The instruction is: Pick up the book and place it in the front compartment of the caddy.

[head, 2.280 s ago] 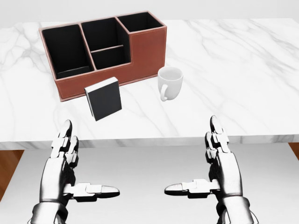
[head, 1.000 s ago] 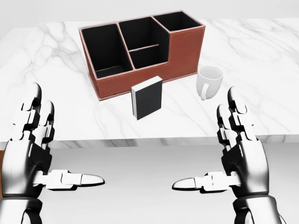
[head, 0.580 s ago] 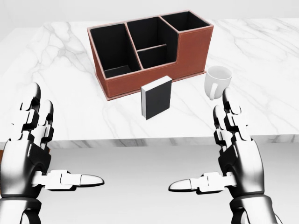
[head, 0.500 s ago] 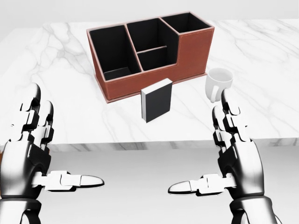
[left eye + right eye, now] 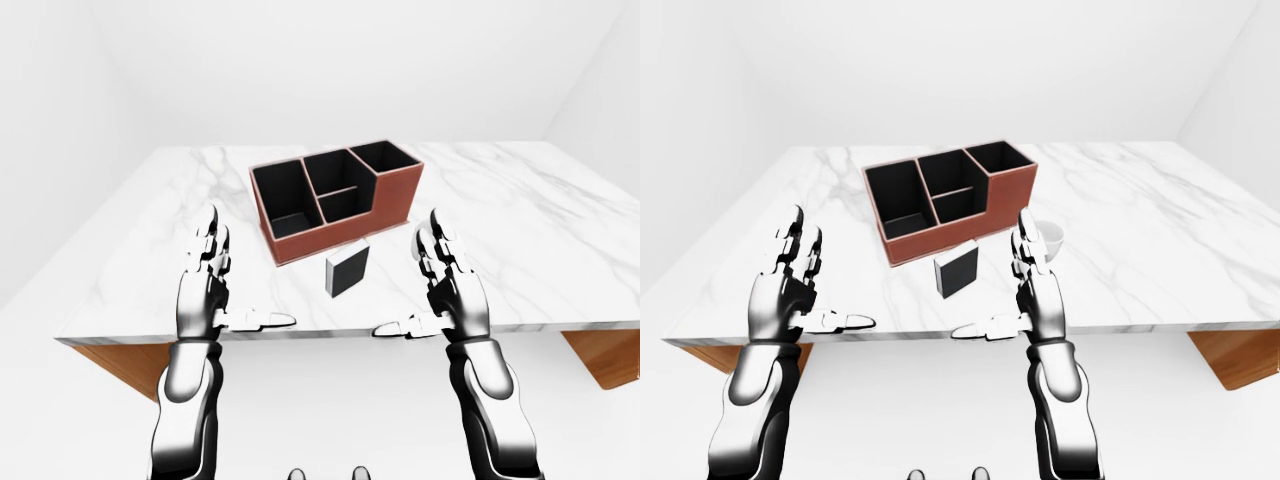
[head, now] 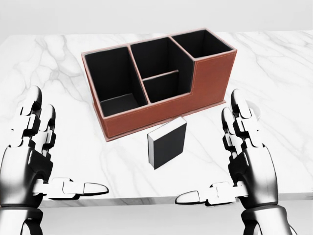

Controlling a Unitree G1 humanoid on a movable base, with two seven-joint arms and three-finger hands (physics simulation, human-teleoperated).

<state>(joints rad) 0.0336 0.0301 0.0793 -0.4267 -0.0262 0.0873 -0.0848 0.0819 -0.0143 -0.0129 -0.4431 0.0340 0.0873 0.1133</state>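
Observation:
A black-covered book (image 6: 168, 144) with white page edges stands upright on the white marble table (image 6: 54, 68), just below the low wall of the caddy. The brown caddy (image 6: 146, 119) has black compartments: a large one at left, a split middle one and a tall one at upper right. My left hand (image 6: 49, 161) is open at the lower left of the head view, well apart from the book. My right hand (image 6: 234, 161) is open at the lower right, to the right of the book and not touching it. Both hands are empty.
A white mug (image 5: 1051, 236) stands right of the caddy, behind my right hand and mostly hidden in the head view. The table's near edge (image 6: 142, 199) runs along the bottom of the head view. A wooden base shows under the table top.
The camera has moved closer to the table, so the caddy and book look larger and lower. The mug is now mostly hidden behind my right hand. Both hands stay open.

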